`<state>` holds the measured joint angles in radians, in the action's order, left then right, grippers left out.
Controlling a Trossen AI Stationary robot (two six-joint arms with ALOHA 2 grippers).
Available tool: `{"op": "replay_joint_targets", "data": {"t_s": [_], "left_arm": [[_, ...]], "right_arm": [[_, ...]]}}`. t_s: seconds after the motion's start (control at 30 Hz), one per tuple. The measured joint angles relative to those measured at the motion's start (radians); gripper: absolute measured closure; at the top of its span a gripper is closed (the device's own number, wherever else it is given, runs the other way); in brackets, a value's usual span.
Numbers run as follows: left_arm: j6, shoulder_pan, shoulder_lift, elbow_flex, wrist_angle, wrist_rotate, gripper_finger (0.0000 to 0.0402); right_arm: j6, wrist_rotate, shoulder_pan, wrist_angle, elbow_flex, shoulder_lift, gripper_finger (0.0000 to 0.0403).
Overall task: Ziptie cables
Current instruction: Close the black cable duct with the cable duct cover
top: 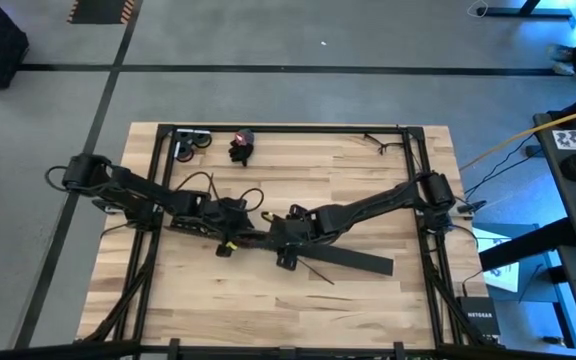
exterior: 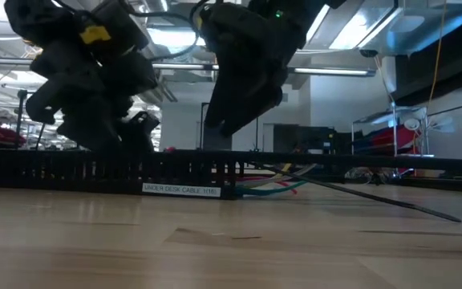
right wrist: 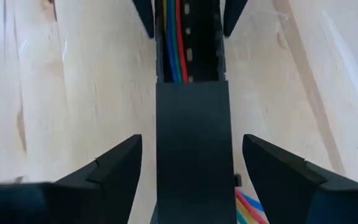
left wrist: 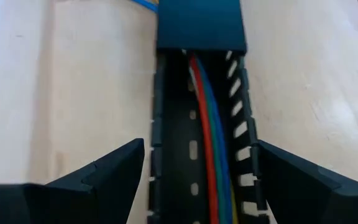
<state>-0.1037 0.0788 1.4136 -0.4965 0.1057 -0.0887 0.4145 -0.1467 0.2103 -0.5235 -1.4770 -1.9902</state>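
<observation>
The cables [left wrist: 211,143] run lengthwise inside the slotted bar [right wrist: 191,149]. Both the left gripper [left wrist: 194,180] and the right gripper [right wrist: 191,168] straddle that bar with jaws spread, grasping nothing

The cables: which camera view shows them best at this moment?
The left wrist view: the cables, red, green and blue, run along the open slotted channel between the left gripper's open fingers. The right wrist view shows a shorter stretch; the low view only ends poking out; the high view hides them under the arms.

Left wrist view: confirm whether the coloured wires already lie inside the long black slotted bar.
Yes: the red, green and blue wires run along the open channel of the long black slotted bar, passing under its solid black cover.
</observation>
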Motion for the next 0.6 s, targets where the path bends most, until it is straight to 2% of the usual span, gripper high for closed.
{"op": "replay_joint_targets", "data": {"t_s": [0.13, 0.4, 0.6], "left_arm": [[0.002, 0.0, 0.047, 0.0, 0.034, -0.019, 0.0118], [0.023, -0.001, 0.089, -0.001, 0.097, -0.024, 0.0176], [0.027, -0.001, 0.089, -0.001, 0.099, -0.024, 0.0183]], "right_arm": [[0.0, 0.0, -0.001, 0.004, 0.0, -0.008, 0.0134], [-0.019, 0.005, -0.001, -0.006, 0.0, -0.014, 0.0134], [0.001, 0.044, -0.001, 0.001, -0.001, -0.059, 0.0134]]}}
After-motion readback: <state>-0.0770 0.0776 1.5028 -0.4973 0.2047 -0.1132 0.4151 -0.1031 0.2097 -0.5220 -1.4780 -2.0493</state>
